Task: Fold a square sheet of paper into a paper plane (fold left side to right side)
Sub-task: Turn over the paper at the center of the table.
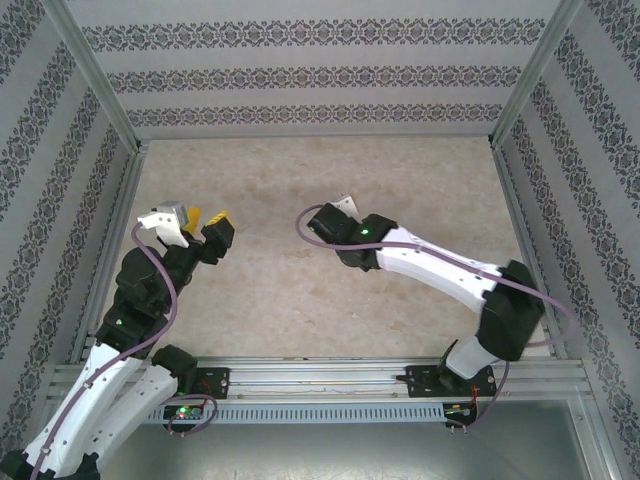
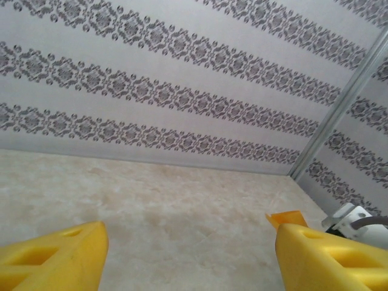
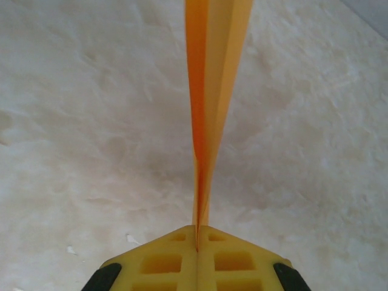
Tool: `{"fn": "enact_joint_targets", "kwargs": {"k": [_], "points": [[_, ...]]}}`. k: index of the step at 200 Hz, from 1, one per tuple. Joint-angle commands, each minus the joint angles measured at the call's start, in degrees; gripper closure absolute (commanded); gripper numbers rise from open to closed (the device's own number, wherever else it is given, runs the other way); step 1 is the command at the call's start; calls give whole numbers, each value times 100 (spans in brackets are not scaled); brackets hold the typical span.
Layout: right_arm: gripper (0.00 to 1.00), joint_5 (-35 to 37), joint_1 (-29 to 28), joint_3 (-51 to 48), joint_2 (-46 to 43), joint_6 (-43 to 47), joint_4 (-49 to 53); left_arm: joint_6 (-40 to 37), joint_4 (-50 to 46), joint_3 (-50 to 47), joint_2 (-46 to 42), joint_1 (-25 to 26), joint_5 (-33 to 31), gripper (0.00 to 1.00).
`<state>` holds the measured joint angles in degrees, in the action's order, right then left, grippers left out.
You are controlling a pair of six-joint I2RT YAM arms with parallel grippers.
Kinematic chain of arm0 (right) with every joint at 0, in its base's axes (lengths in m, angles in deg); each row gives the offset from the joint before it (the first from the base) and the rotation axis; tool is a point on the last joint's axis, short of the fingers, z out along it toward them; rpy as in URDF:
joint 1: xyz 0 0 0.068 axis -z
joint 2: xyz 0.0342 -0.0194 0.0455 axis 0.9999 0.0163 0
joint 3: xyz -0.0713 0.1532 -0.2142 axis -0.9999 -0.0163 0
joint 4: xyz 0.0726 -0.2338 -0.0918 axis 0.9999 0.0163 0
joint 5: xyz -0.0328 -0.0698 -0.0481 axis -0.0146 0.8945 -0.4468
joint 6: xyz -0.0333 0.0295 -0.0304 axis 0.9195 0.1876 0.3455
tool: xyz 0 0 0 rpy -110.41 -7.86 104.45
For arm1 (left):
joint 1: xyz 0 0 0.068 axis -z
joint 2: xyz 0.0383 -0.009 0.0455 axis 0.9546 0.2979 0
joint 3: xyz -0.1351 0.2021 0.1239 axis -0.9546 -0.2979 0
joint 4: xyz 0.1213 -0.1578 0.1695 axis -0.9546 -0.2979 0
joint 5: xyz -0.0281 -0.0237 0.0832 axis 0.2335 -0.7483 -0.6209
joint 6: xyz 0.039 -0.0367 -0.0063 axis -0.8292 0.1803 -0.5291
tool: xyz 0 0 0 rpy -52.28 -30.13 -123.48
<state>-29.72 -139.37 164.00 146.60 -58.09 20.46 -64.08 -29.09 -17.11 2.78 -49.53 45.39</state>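
Right gripper [image 3: 197,242]: clamped on paper plane [image 3: 209,91]; far end cut off at 12 o'clock.
Left gripper [image 2: 189,245]: jaws wide apart.

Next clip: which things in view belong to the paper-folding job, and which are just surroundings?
Part of the job:
- paper plane, orange, folded narrow
- right gripper, shut on it
- left gripper, open and empty

Just surroundings:
- marbled tabletop
- patterned walls
- metal mounting rail
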Motion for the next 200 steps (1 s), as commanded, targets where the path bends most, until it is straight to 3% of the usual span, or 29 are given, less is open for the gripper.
{"fn": "enact_joint_targets", "kwargs": {"k": [1,44,94,153,200], "points": [[100,651,-89,351,702,-523,866,-193,-267,-51,-62,-50,-185,27],[100,685,-203,736,1963,-771,1161,-186,-320,-79,-62,-49,-182,27],[100,144,-225,829,2577,-756,876,-148,-384,-112,-68,-55,-171,26],[78,-637,-208,746,2521,-693,402,-143,-400,-110,-18,-53,-114,26],[57,-1260,-9,287,1629,-865,-181,-191,-496,-13,247,-50,50,26]]}}
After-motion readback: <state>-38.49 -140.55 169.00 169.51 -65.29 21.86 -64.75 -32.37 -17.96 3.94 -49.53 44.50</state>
